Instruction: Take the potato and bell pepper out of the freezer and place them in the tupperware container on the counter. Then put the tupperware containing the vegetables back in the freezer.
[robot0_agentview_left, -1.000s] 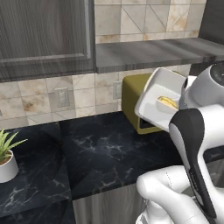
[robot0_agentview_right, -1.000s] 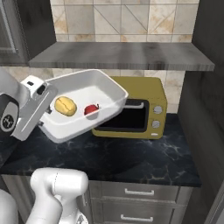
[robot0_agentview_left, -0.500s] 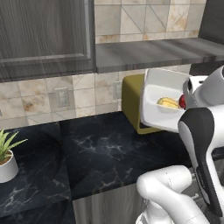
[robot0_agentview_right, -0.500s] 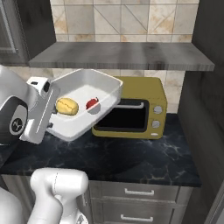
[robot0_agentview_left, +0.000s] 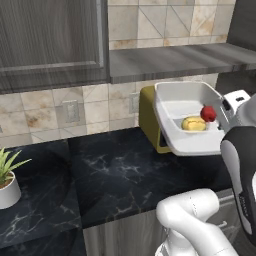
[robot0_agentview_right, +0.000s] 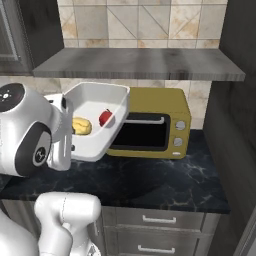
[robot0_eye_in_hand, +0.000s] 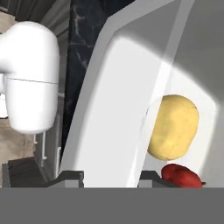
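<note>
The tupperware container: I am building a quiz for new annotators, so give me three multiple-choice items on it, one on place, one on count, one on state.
1. Where is the tupperware container?
A. Flat on the counter
B. Held up off the counter, in front of the olive oven
C. On the wall shelf

2. How many vegetables lie in it?
A. One
B. Two
C. Four

3. How does it sit?
A. Tilted
B. Level
C. Upside down

Answers:
1 B: it hangs above the counter before the oven.
2 B: a potato and a bell pepper.
3 A: its rim slants in both base views.
</note>
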